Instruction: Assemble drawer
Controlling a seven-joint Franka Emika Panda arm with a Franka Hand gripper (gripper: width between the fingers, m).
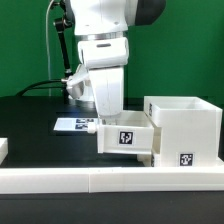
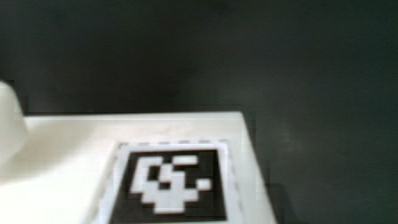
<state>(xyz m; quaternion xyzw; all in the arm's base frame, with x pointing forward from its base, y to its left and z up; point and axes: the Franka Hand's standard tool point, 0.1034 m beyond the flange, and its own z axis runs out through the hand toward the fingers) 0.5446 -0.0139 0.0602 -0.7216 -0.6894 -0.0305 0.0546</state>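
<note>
The housing (image 1: 183,128) stands at the exterior view's right, against the low white border wall (image 1: 60,179), its open top facing up. A tray (image 1: 127,134) sits partly entered in the housing's left face, long axis apparently running left to right. Judgement: push it straight along that axis, kept level, to avoid jamming. The gripper (image 1: 103,118) is at the tray's left end; finger state cannot be determined.

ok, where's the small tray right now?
In the exterior view the small tray sits near the middle, against the housing's side toward the exterior view's left, directly below the arm, just behind the white border wall.
</note>
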